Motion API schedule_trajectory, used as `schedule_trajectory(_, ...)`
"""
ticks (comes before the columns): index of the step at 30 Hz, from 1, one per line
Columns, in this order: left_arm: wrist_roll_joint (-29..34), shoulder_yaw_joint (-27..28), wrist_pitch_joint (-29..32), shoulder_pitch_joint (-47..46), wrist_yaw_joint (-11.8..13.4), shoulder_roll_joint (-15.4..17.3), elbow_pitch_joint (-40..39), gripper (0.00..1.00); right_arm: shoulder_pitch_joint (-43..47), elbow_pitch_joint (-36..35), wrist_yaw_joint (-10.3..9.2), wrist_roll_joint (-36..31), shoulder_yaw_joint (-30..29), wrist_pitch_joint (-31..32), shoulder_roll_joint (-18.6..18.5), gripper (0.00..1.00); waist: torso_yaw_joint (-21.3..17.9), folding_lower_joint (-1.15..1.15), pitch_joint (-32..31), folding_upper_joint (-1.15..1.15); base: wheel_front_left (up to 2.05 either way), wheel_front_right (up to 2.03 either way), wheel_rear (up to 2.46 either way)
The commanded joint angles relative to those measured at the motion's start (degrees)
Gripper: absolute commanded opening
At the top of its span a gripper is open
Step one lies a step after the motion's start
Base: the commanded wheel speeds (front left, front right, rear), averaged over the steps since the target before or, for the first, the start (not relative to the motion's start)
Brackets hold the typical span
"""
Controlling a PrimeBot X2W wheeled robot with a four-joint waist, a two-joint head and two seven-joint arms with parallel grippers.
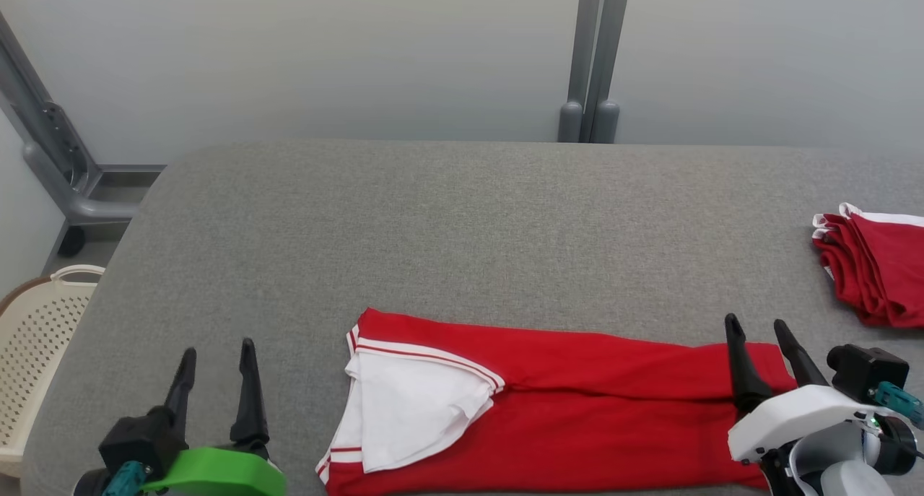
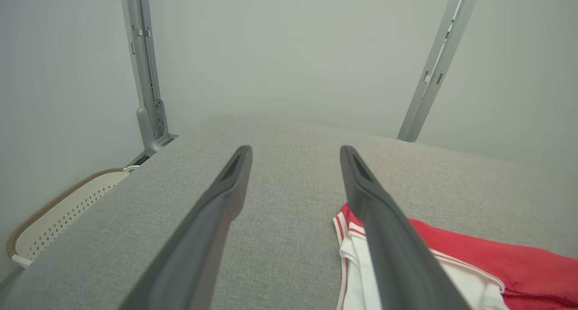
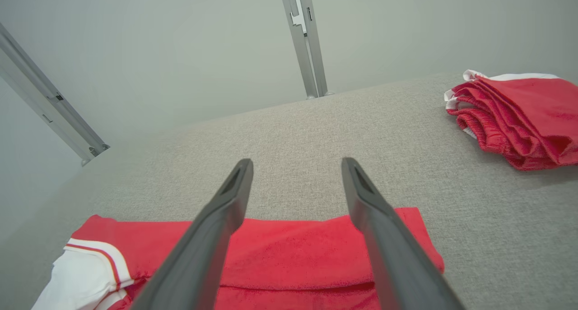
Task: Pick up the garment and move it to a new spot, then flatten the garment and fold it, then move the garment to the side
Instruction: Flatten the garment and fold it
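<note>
A red garment (image 1: 577, 409) with a white panel and red-and-white trim lies folded lengthwise into a long band near the front edge of the grey padded table (image 1: 462, 222). Its white end (image 2: 356, 260) faces my left side, its red end (image 3: 316, 251) my right. My left gripper (image 1: 218, 355) stands open over bare table, apart from the garment's white end. My right gripper (image 1: 758, 330) is open above the garment's red end, nothing between its fingers.
A stack of folded red clothes (image 1: 877, 272) with white trim sits at the table's right edge, also in the right wrist view (image 3: 519, 116). A cream perforated basket (image 1: 36, 330) stands on the floor beyond the left edge. Grey frame posts (image 1: 592, 55) rise behind the table.
</note>
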Motion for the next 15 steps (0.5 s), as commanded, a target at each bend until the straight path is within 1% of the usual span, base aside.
schedule_trajectory(1, 0.4, 1.9, -0.3, -1.4, -1.0, -0.9, -1.2, 1.00, 0.3, 0.4, -0.04, -0.5, -0.9, -1.6, 0.1, 1.00, 0.5, 0.00, -0.4, 0.00, 0.00, 0.00, 0.00)
schedule_trajectory(4, 1.4, 5.7, -0.3, -0.3, -4.5, -3.4, -3.0, 1.00, 0.4, 1.2, -0.04, -0.4, -2.2, -4.6, 0.6, 1.00, 0.9, 0.00, -0.7, 0.00, 0.00, 0.00, 0.00)
schedule_trajectory(8, 4.6, 9.2, -0.2, 1.2, -9.4, -6.1, -3.8, 1.00, 1.1, 3.0, -0.03, 1.0, -0.4, -7.2, 0.7, 1.00, 1.1, 0.00, -0.9, 0.00, 0.00, 0.00, 0.00)
schedule_trajectory(9, 5.4, 9.8, -0.3, 1.8, -10.4, -6.8, -3.8, 1.00, 1.2, 3.3, -0.04, 0.9, -0.1, -7.8, 0.6, 1.00, 1.1, 0.00, -0.9, 0.00, 0.00, 0.00, 0.00)
schedule_trajectory(10, 7.3, 10.9, -0.3, 2.8, -12.1, -8.0, -3.7, 1.00, 1.4, 3.7, -0.03, -0.5, 0.5, -8.8, 0.6, 1.00, 1.1, 0.00, -1.0, 0.00, 0.00, 0.00, 0.00)
schedule_trajectory(13, 10.0, 11.7, -0.3, 4.3, -14.2, -9.4, -3.1, 1.00, 2.2, 3.4, -0.03, -2.7, 1.4, -9.9, 0.7, 1.00, 0.8, 0.00, -1.1, 0.00, 0.00, 0.00, 0.00)
schedule_trajectory(15, 11.9, 11.7, -0.3, 5.5, -14.7, -10.1, -3.2, 1.00, 2.9, 3.3, -0.04, -3.9, 1.7, -10.2, 0.7, 1.00, 0.6, 0.00, -1.1, 0.00, 0.00, 0.00, 0.00)
